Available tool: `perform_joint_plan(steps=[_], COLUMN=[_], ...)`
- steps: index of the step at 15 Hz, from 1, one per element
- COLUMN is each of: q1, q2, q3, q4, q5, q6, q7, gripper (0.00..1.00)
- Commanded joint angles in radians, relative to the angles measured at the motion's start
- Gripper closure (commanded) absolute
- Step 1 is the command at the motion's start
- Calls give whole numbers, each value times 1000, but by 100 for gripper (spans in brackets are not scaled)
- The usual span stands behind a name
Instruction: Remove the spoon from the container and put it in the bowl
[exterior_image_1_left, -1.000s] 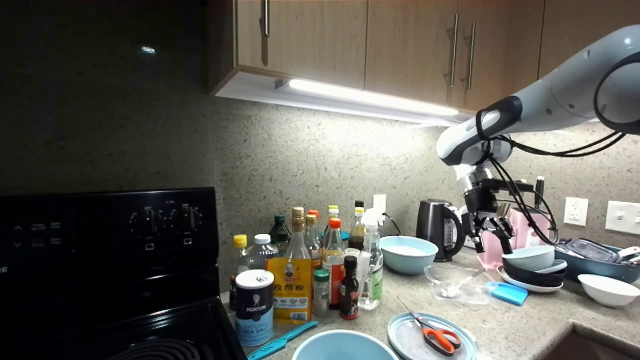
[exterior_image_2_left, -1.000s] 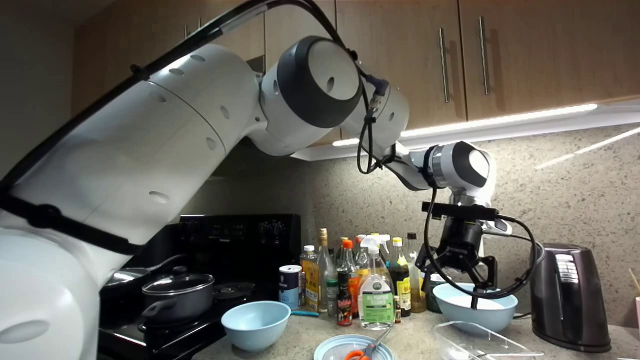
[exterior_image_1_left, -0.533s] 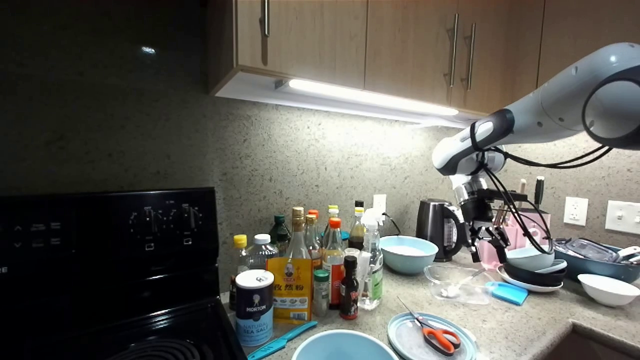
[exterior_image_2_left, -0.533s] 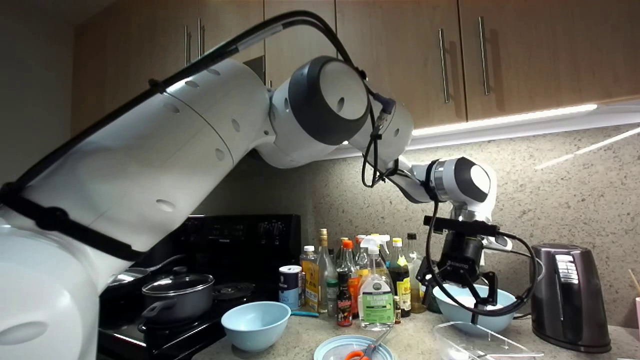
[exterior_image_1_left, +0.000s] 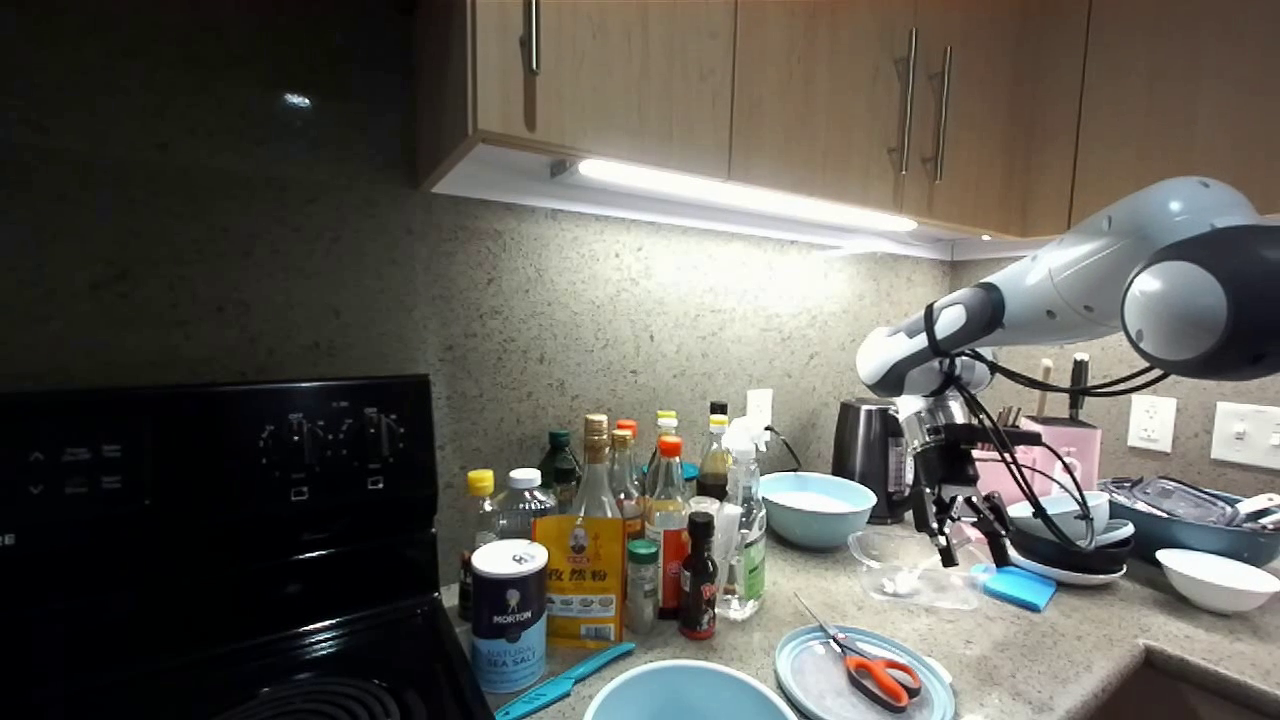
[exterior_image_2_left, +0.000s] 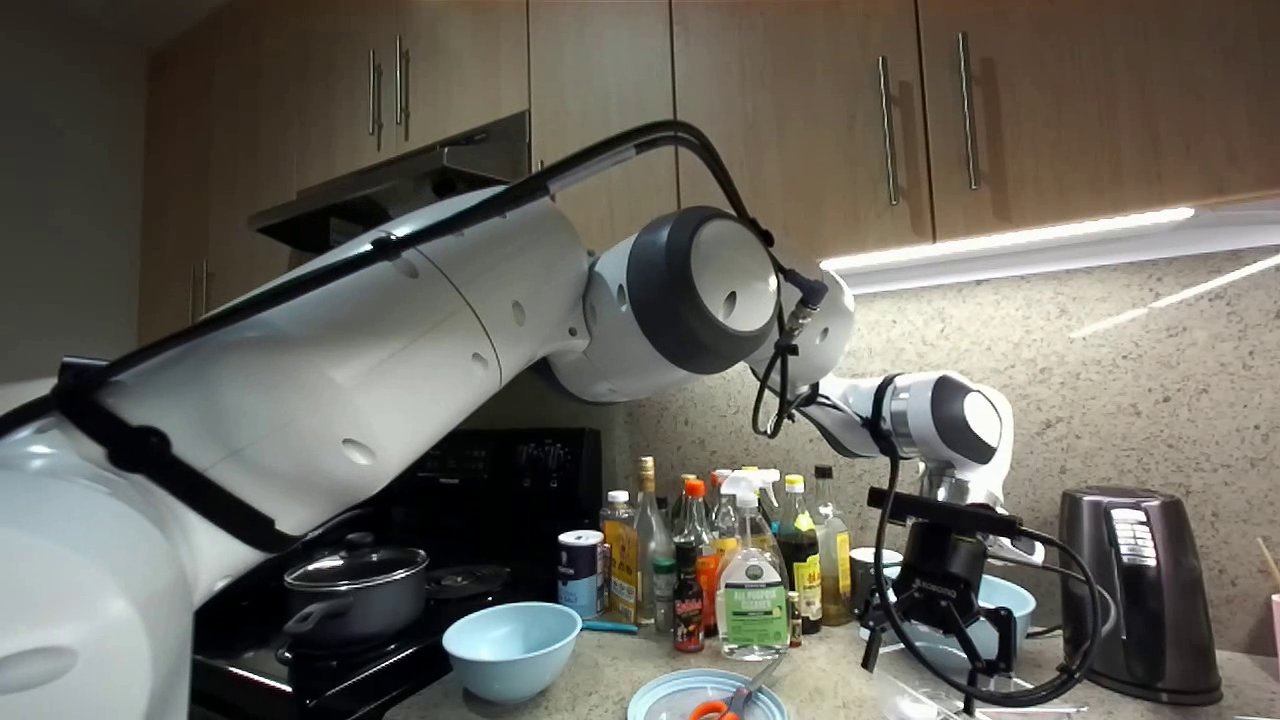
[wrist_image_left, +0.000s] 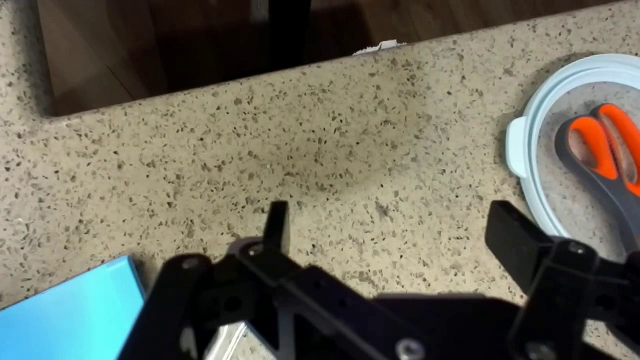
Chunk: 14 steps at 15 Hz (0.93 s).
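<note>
A white spoon (exterior_image_1_left: 906, 582) lies in a clear plastic container (exterior_image_1_left: 868, 548) on the counter; its handle is partly hidden behind my gripper. The clear container also shows in an exterior view (exterior_image_2_left: 900, 702), and its edge shows in the wrist view (wrist_image_left: 227, 342). A pink utensil holder (exterior_image_1_left: 1003, 482) stands farther back, partly hidden by the arm. One light blue bowl (exterior_image_1_left: 817, 515) stands beside the kettle; another light blue bowl (exterior_image_2_left: 512, 650) stands near the stove. My gripper (exterior_image_1_left: 975, 556) is open and empty, pointing down near the clear container; bare counter shows between its fingers in the wrist view (wrist_image_left: 390, 222).
A blue flat item (exterior_image_1_left: 1018, 587) lies right beside the clear container. Stacked dishes (exterior_image_1_left: 1070, 555) and a dark kettle (exterior_image_2_left: 1140, 600) stand close by. Orange scissors (exterior_image_1_left: 880, 680) lie on a light blue lid (wrist_image_left: 517, 145). Several bottles line the back. The counter edge is near.
The arm and gripper have moved down toward the counter. The fingers stay open. The spoon, container and bowls have not moved.
</note>
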Motion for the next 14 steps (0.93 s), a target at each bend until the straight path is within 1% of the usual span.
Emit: perform_joint_plan(steps=[1, 3, 4, 9, 10, 13, 14], q1=[-1, -2, -9, -21, -10, -11, -13], q2=[-53, -96, -107, -151, -94, -93, -89], q3=[6, 4, 3, -16, -16, -18, -24], q4=[-46, -87, -92, -133, -44, -44, -54], q5=[32, 71, 115, 246, 195, 200, 265], q6=[-17, 18, 23, 92, 42, 46, 111], q7=[25, 66, 130, 298, 239, 246, 364], gripper=[0, 0, 0, 0, 0, 0, 0])
